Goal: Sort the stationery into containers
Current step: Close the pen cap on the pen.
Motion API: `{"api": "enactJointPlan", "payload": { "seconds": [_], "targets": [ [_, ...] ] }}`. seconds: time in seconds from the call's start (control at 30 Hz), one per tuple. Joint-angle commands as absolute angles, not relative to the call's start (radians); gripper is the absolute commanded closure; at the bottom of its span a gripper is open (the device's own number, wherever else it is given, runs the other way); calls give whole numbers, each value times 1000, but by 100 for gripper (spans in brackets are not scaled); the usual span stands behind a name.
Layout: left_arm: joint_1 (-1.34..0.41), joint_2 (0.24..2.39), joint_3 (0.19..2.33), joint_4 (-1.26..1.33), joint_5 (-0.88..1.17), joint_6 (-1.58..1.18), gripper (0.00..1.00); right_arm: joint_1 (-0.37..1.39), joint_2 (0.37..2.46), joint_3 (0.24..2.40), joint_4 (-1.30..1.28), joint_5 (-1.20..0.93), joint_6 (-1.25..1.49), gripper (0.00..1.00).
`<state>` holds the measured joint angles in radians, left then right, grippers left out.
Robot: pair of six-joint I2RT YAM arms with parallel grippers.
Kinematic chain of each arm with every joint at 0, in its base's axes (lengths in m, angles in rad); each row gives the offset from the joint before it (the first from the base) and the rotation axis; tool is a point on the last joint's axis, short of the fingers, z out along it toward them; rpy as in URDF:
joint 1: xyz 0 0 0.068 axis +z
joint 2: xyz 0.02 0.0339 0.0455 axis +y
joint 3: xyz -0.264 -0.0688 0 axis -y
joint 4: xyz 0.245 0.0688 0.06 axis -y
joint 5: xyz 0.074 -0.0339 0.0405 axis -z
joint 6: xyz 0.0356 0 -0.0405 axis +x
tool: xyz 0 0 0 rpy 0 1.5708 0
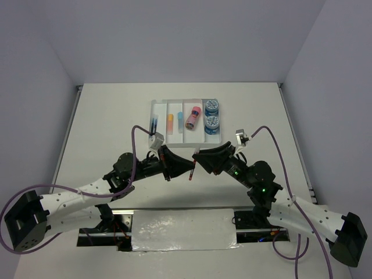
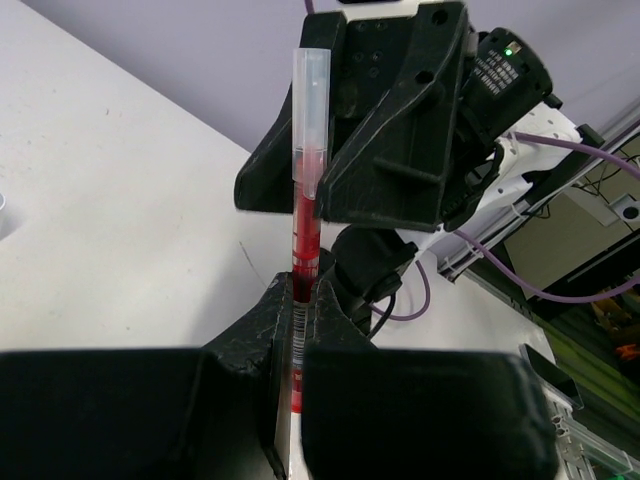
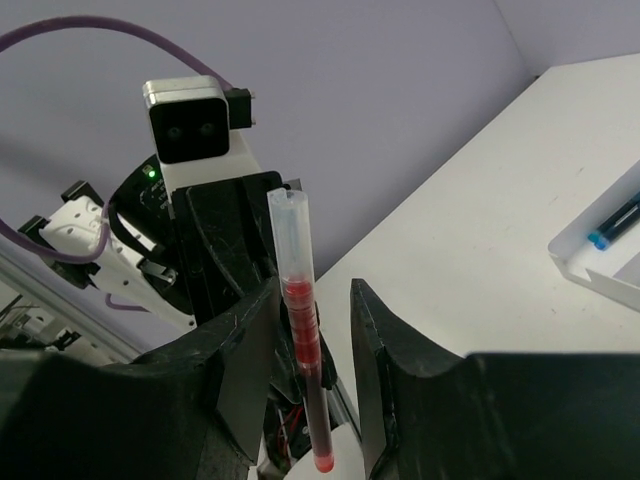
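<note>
Pinched upright in the wrist views: red pen (image 2: 307, 215), clear cap end topmost, lower barrel clamped tight between the fingers of the left gripper (image 2: 297, 300). From above, held over the table (image 1: 104, 128), a little toward 6 o'clock of its centre, left gripper coming in from 9 o'clock. Flanked from 3 o'clock by the right gripper (image 3: 312, 295), fingers spread wider than the barrel, not clamping it.

At 12 o'clock from the pen, well apart: tray (image 1: 176, 138). Inside, running 9 to 3 o'clock:
- First compartment: blue pens (image 1: 154, 125).
- Second compartment: orange eraser (image 1: 170, 120) and light-blue eraser (image 1: 180, 123).
- Third compartment: pink cylinder (image 1: 193, 118).
- Fourth compartment: two blue rolls (image 1: 212, 107).
</note>
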<state>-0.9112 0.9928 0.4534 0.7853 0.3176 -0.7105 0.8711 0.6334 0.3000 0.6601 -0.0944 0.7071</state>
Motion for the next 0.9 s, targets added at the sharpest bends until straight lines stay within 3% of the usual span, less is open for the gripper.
{"api": "enactJointPlan", "payload": {
  "seconds": [0.0, 0.2, 0.4, 0.5, 0.7, 0.77, 0.87],
  "targets": [
    [-908, 997, 521, 861, 348, -692, 100, 887, 635, 321, 690, -101, 683, 59],
    [-908, 1012, 532, 874, 360, -701, 100, 890, 634, 333, 683, -109, 673, 69],
    [-908, 1017, 543, 853, 354, -696, 100, 890, 615, 345, 663, -107, 658, 96],
    [-908, 1017, 551, 829, 341, -695, 100, 890, 615, 374, 627, -117, 643, 100],
    [-908, 1072, 583, 822, 414, -709, 47, 891, 607, 431, 555, -114, 589, 100],
    [-908, 1095, 586, 831, 449, -715, 41, 890, 606, 458, 522, -114, 575, 100],
    [-908, 1108, 583, 838, 466, -722, 41, 891, 604, 485, 496, -114, 558, 100]
  ]
}}
